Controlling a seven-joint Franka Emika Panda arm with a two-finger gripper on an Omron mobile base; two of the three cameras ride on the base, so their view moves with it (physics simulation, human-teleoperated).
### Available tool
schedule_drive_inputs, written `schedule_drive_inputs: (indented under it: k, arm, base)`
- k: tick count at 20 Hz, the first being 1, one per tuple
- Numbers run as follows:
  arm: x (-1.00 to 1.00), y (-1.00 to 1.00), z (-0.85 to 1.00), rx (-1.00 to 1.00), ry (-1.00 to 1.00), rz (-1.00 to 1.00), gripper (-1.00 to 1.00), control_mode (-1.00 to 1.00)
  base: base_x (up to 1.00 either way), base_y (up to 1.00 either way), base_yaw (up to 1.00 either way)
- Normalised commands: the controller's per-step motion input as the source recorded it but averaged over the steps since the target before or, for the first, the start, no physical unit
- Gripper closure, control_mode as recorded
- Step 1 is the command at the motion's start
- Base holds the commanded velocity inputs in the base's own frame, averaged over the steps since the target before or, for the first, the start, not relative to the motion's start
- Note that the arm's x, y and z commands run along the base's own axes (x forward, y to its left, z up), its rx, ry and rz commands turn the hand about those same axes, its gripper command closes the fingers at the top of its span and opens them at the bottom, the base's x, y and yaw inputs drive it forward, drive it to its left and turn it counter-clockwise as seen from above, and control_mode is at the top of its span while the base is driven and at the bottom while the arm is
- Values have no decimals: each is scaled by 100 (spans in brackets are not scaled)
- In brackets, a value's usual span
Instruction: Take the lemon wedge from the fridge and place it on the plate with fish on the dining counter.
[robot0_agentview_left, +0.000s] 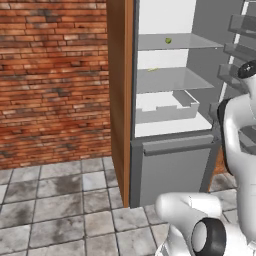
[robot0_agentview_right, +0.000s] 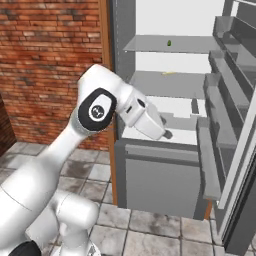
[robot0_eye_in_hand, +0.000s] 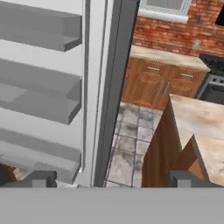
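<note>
The gripper (robot0_eye_in_hand: 111, 179) stands released: its two dark finger tips rise well apart at the bottom of the hand view, nothing between them. In the right base view the hand sits at the centre of the frame, at the open front of the fridge (robot0_agentview_right: 165, 165), pointing to the right.

Beyond the tips, the hand view shows the grey moulded door shelves (robot0_eye_in_hand: 39, 105) across the left half, a brown wooden cabinet (robot0_eye_in_hand: 159, 85) at upper centre and a beige marbled counter (robot0_eye_in_hand: 201, 118) at right, over grey stone floor tiles (robot0_eye_in_hand: 129, 144).

The lemon wedge (robot0_agentview_left: 153, 69) seems to be the thin yellowish sliver on the middle glass shelf (robot0_agentview_left: 172, 80), upper centre of the left base view (too small to make out its shape for certain). A small round green thing (robot0_agentview_left: 168, 40) lies on the shelf above.

By my judgement the wedge will be light, soft and wet-skinned, easily squashed or slipped; take it across the rind-backed sides with a gentle close. The glass shelf is smooth and hard, so the wedge may skate when nudged. The fridge lining is plain white, the lower drawer front flat grey steel.
</note>
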Motion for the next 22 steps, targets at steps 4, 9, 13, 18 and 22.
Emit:
schedule_drive_inputs:
  k: [4,9,13,18,22]
  arm:
    - [0,100,-1,3,3,50,-100,-100]
    - [14,74,-5,30,0,59,-100,-100]
    - [17,23,0,46,0,53,-100,-100]
    - [2,23,3,20,0,34,-100,-100]
    - [0,41,24,0,23,5,-100,-100]
  base:
    - [0,0,0]
    - [0,0,0]
    - [0,0,0]
    - [0,0,0]
    - [0,0,0]
